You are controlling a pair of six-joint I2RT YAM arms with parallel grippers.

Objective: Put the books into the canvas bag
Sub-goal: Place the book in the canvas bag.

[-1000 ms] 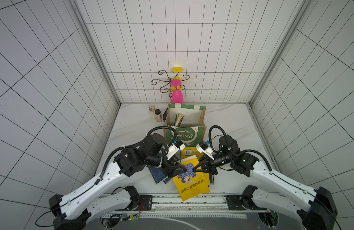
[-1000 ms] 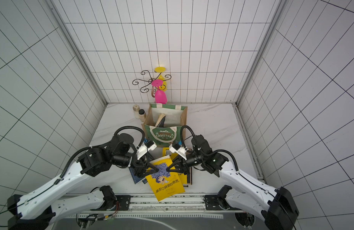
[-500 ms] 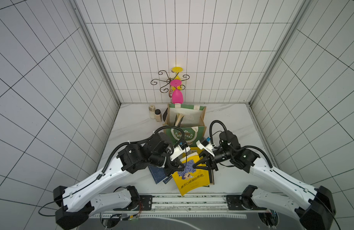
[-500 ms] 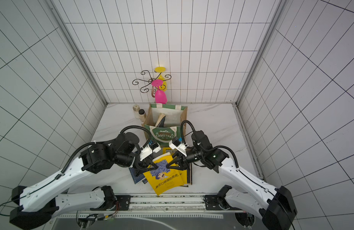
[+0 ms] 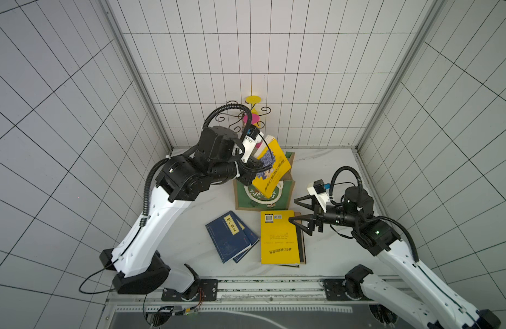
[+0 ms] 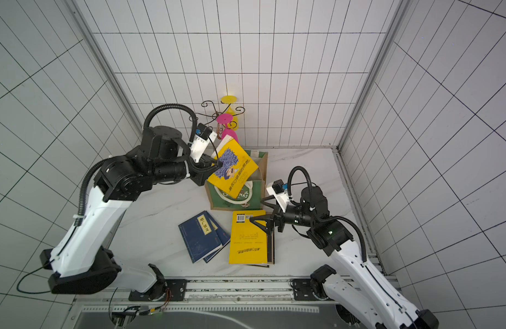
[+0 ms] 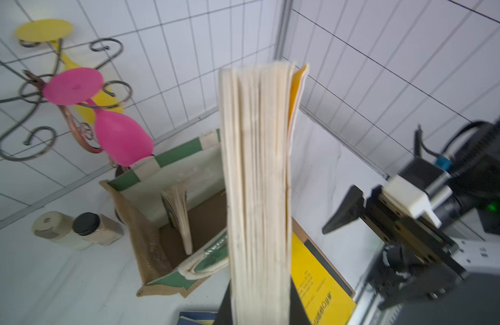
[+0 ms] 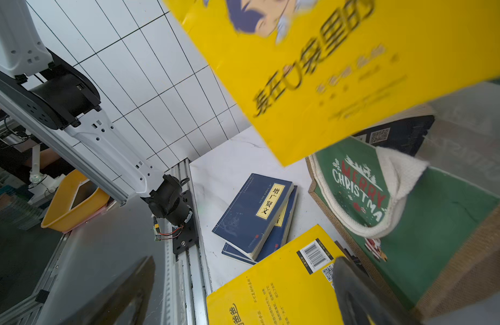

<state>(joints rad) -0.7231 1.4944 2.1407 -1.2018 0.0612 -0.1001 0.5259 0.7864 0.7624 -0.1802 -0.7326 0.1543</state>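
Two pincers: left pincer (image 5: 257, 167) clamped on the held yellow book (image 5: 270, 168), tilted, canvas bag (image 5: 246, 200) mouth just below it. Right pincer (image 5: 294, 210) jaws apart over the flat yellow book (image 5: 279, 239) on the surface, navy books (image 5: 229, 236) beyond. Risk: the held book's low corner could snag the bag's rim or handle and tip the bag.

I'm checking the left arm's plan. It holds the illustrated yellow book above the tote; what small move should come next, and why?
Probably lower the yellow book slightly, steering its low corner into the mouth of the canvas bag. The left gripper is shut on it, it hangs tilted above the bag, and that corner seems over the front rim.
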